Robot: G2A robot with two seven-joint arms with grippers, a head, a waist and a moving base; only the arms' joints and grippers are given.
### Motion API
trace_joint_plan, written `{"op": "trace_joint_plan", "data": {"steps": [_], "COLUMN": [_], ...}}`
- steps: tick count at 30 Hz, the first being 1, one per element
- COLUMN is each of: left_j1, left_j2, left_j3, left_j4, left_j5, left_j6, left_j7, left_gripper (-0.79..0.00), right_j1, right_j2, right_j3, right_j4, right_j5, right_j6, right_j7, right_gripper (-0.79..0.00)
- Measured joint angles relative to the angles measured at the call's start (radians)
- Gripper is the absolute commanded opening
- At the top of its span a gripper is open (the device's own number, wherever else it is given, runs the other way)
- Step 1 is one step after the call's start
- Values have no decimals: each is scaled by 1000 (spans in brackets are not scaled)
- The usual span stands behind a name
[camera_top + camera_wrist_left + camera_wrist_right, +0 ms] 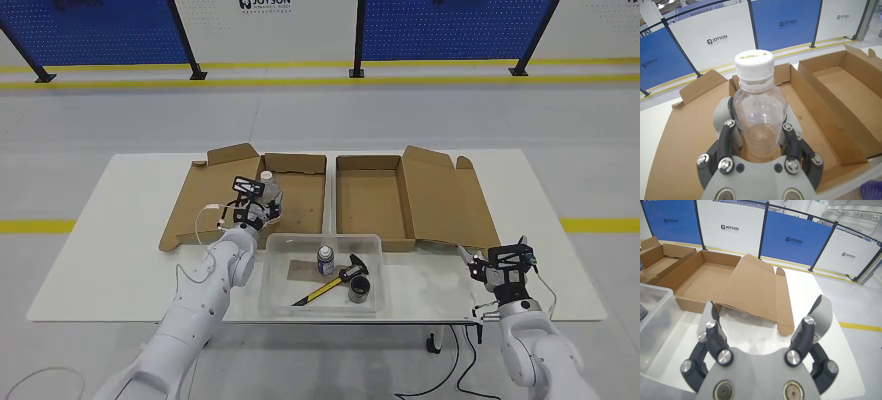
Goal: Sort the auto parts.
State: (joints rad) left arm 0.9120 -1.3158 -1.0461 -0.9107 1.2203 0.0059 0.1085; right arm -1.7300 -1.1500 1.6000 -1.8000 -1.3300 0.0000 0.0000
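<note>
Clear plastic formed the bottle, which had a white cap and sat clamped between the two fingers of the left gripper. From above, the bottle was over the left cardboard box, at about 11 o'clock from the table centre. Contact between bottle and box floor could not be determined. The right cardboard box lay just beside the left one, at about 1 o'clock, with its flaps folded out.

A clear plastic bin stood at 6 o'clock, against the near edge. It contained a yellow-handled hammer, a small dark bottle and a black cylinder.

The right gripper was positioned at about 4 o'clock, above bare tabletop. Its fingers were spread wide with nothing between them.
</note>
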Motion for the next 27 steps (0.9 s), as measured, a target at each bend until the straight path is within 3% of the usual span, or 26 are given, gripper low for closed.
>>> {"op": "trace_joint_plan", "data": {"steps": [2, 4, 5, 7, 19, 27], "left_j1": [-3, -3, -3, -4, 3, 53], "left_j2": [-1, -3, -3, -3, -8, 11], "left_j3": [1, 1, 1, 7, -12, -59], "left_j4": [8, 14, 18, 25, 4, -100], "left_j5": [8, 13, 16, 45, 46, 113], "left_j6": [-5, -7, -7, 5, -11, 6], "left_j7": [3, 6, 6, 8, -10, 1], "left_gripper": [-785, -622, -459, 0, 0, 0], "right_j1": [0, 0, 0, 0, 0, 0], "right_j2": [0, 0, 0, 0, 0, 0], "right_j3": [0, 0, 0, 0, 0, 0], "right_j4": [0, 0, 0, 0, 0, 0], "right_j5": [0, 0, 0, 0, 0, 0], "right_j6": [0, 0, 0, 0, 0, 0], "right_j7": [0, 0, 0, 0, 0, 0], "right_gripper": [0, 0, 0, 0, 0, 0]}}
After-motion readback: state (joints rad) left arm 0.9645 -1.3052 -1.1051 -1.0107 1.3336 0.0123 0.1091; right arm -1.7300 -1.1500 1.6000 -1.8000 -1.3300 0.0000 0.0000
